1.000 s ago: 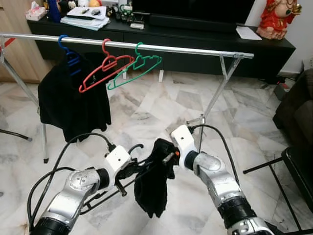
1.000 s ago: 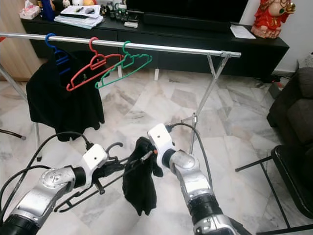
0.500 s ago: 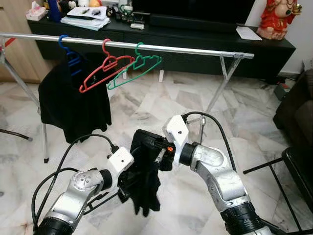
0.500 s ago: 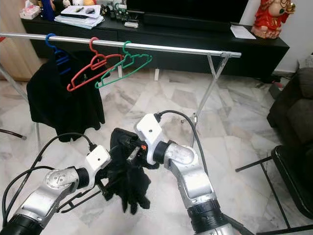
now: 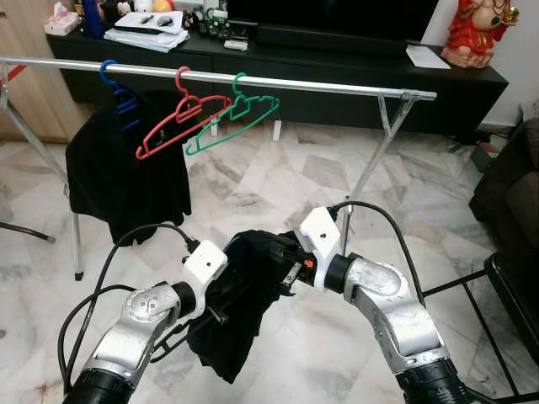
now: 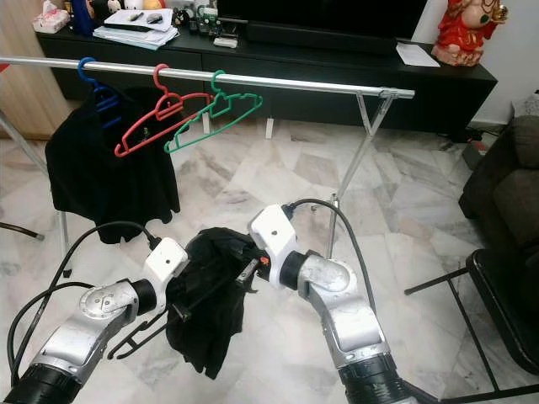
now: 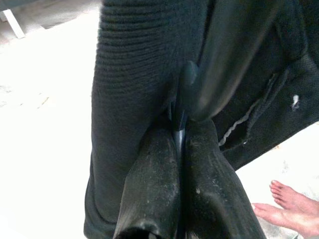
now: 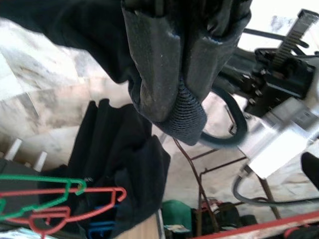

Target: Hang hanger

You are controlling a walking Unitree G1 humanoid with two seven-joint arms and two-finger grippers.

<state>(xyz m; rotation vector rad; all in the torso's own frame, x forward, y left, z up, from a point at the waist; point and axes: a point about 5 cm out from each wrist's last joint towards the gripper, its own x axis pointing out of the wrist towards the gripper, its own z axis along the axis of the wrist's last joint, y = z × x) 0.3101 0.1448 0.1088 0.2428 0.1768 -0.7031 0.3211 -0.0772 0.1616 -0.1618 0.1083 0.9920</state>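
A black knit garment [image 5: 240, 311] is draped over a black hanger [image 6: 139, 337] held low in front of me. My left gripper [image 7: 178, 124] is shut on the hanger, with cloth lying beside its fingers. From the right, my right gripper [image 8: 174, 99] is shut on a fold of the garment's upper edge [image 5: 286, 252]. Behind stands a silver clothes rail [image 5: 320, 84]. It carries a blue hanger [image 5: 118, 93] with a black garment [image 5: 126, 177], a red hanger [image 5: 181, 122] and a green hanger [image 5: 236, 118].
The rail's right leg [image 5: 370, 168] stands just behind my right arm. A black TV console [image 5: 337, 59] runs along the wall. A dark sofa [image 5: 509, 194] and a black chair frame [image 5: 497, 286] are at the right. A person's bare foot [image 7: 289, 209] is nearby on the marble floor.
The right gripper drew back to the right with the cloth, after having pushed left over the hanger. The garment now lies spread across the hanger and hangs lower on the left.
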